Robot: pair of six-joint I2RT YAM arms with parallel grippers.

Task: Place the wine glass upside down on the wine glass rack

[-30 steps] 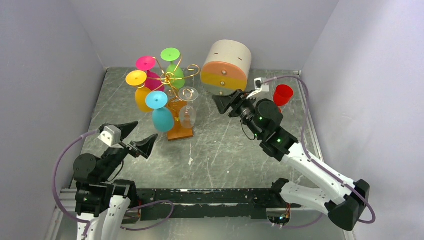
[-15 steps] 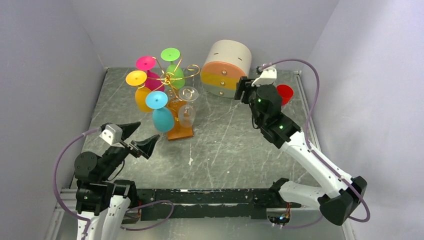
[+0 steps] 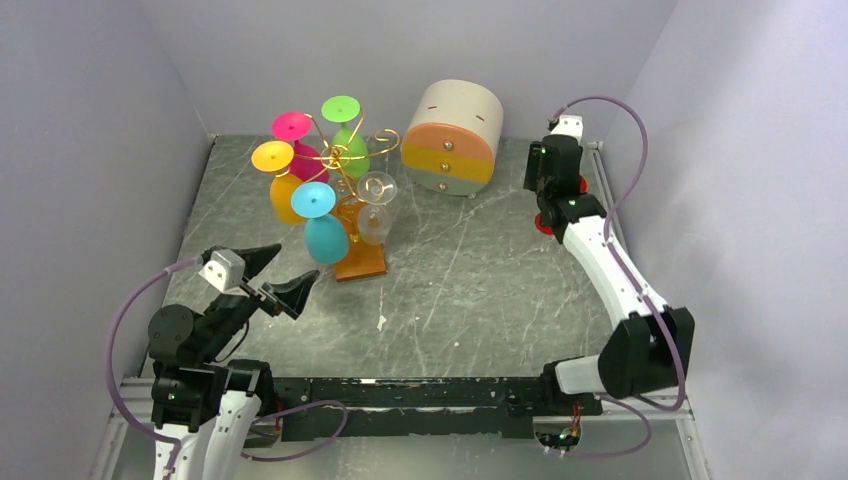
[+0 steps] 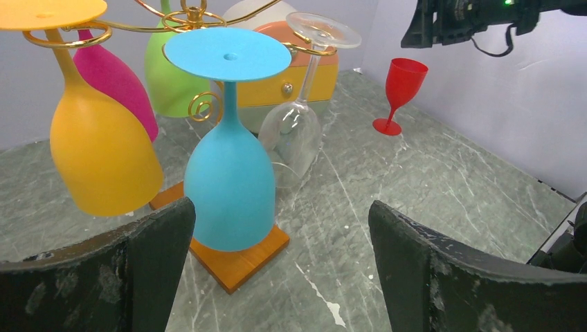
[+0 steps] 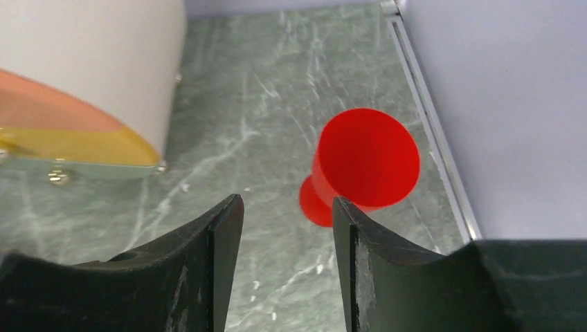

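Grey desk (image 3: 450, 290) is carrying the red wine glass (image 5: 367, 162) upright at far right, well apart from the wine glass rack (image 3: 358, 262). Your right hand (image 5: 285, 204) is hovering above, parted and empty; the glass is sitting off-centre, so descending now you are risking clipping its rim and tipping it

The left arm (image 3: 190, 335) sits folded at the near left, the left gripper (image 4: 280, 207) spread wide and aimed far-right. The right arm (image 3: 610, 270) stretches to the far right, wrist seemingly tipped downward, the right gripper (image 5: 287, 204) moderately parted.
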